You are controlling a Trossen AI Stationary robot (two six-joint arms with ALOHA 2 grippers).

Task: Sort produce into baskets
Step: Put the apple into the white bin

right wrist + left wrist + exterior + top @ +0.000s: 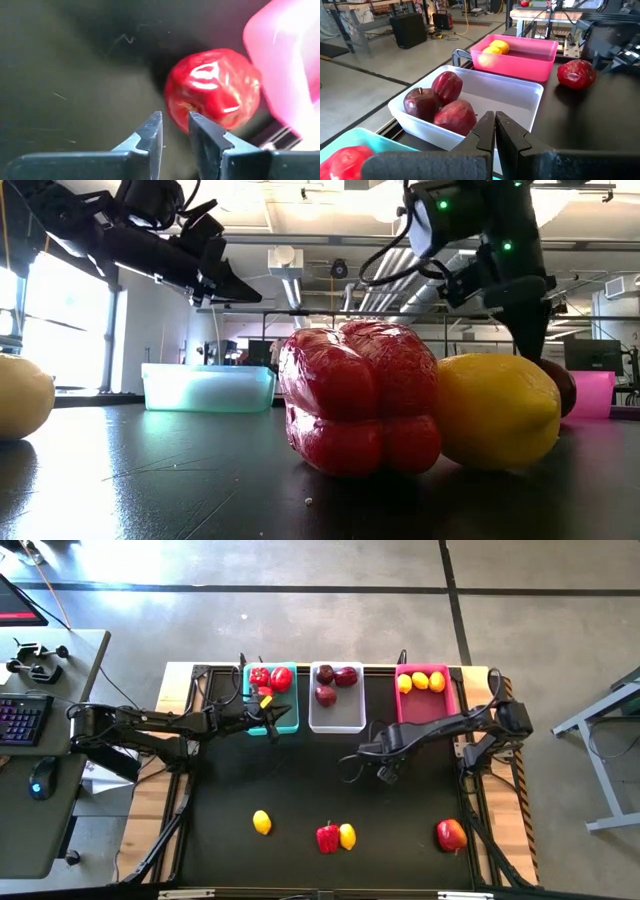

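Black matting covers your table (300, 780). Along its far edge, the teal plastic bin (285, 725) holds three red peppers (270, 680), the clear white bin (337, 722) three dark maroon apples (335, 683), the pink bin (430, 707) three yellow lemons (420, 681). Near the front lie a lemon (262, 823), a pepper (328, 837) touching another lemon (347, 836), and a red apple (451, 835). Your left gripper (268, 722) hangs pressed together at the teal bin; your right gripper (175, 131), narrowly parted and empty, sits near the red apple (214, 90) beside the pink bin.
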